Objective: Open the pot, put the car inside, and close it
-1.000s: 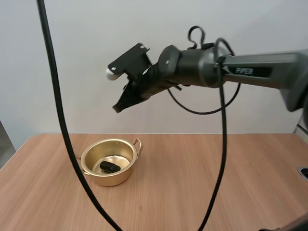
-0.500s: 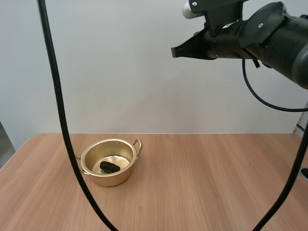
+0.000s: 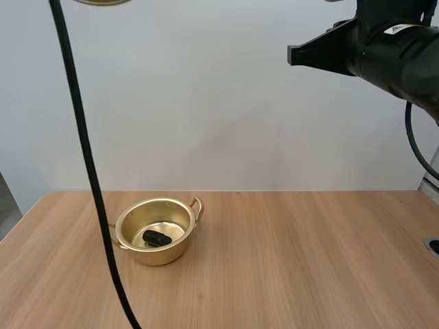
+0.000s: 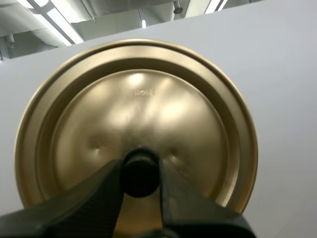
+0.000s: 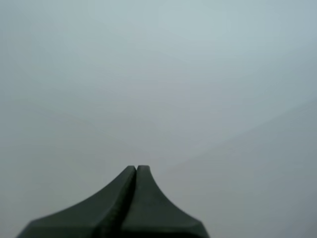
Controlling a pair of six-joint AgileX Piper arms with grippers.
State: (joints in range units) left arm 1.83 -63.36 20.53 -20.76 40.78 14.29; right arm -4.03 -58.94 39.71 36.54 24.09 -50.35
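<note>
- The pot [image 3: 162,256] stands open at the lower left of the table [image 3: 309,260], and the car [image 3: 157,238] lies inside it.
- The left gripper [image 4: 140,174] pinches the lid [image 4: 136,114] by its black knob [image 4: 140,168]. In the high view, a thin gold edge of the lid [image 3: 103,2] peeks in at the top left.
- The right gripper [image 3: 293,55] is at the upper right, far above the table. Its fingers [image 5: 130,198] are pressed together and hold nothing.
- The step left looks like closing the pot. To do it well, the lid should come down flat, right over the middle of the pot. The left gripper should let go only when the lid sits all the way round the rim.
- A second ago the right gripper was in the upper middle, tipped down toward the pot. Now it is higher and farther right.
- The lid's edge is new in the high view. The pot and car are in the same spot.
</note>
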